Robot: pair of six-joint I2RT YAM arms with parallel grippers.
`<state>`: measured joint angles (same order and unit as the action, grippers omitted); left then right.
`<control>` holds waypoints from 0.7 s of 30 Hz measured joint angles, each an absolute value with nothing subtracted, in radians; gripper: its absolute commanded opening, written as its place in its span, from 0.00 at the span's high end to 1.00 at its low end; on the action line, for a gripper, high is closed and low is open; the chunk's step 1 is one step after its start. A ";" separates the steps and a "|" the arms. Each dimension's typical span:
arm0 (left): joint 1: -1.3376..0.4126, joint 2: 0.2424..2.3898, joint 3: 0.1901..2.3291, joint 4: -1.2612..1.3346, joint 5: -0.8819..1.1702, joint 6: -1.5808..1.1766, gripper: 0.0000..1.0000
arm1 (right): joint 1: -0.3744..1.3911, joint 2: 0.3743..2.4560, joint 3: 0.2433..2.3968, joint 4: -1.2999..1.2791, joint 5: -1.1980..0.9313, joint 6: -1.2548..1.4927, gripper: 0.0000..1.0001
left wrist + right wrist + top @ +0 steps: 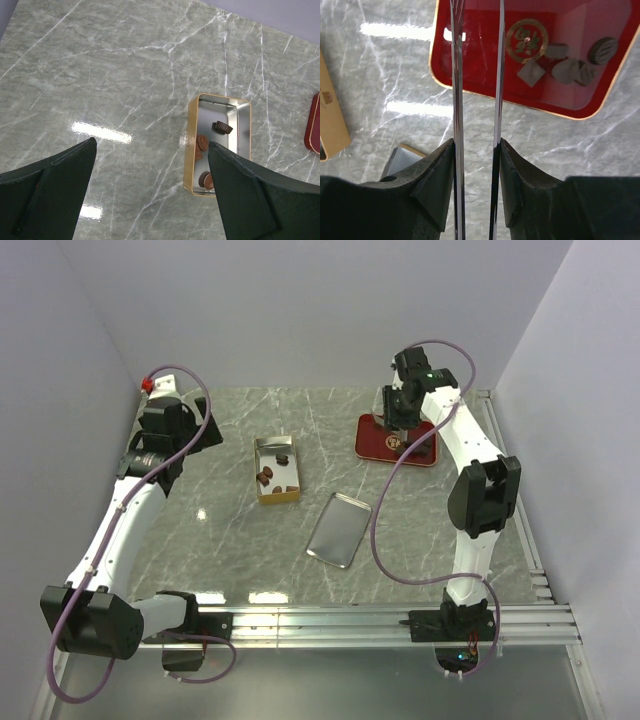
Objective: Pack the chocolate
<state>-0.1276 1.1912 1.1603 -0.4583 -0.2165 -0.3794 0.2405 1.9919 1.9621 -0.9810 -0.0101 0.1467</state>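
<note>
My left end effector [152, 145] hangs wide open above the counter [100, 75], holding nothing, just beside the gold tin [192, 150]. The chocolate [202, 143] lies inside that tin as a few small brown lumps. My right end effector [477, 30] is over the red tray [470, 75], its thin fingers [456, 100] only a narrow gap apart, with a pair of metal tongs held between them.

Near the middle of the table [220, 530], slightly toward the left edge: tin [277, 470], with the chocolate [267, 477] inside. Right of it, closer to the near edge: lid [339, 529], lying flat. Toward the far right corner: tray [398, 440].
</note>
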 measured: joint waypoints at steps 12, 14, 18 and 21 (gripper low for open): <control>-0.128 1.221 1.196 -0.466 -0.226 -0.379 0.00 | 0.212 2.003 1.958 -0.947 -0.030 0.136 0.52; -0.128 1.226 1.201 -0.469 -0.226 -0.379 0.00 | 0.211 2.004 1.957 -0.941 -0.042 0.136 0.51; -0.128 1.229 1.201 -0.472 -0.226 -0.379 0.01 | 0.210 2.009 1.956 -0.929 -0.053 0.137 0.51; -0.128 1.232 1.202 -0.474 -0.226 -0.379 0.00 | 0.210 2.023 1.955 -0.921 -0.053 0.136 0.51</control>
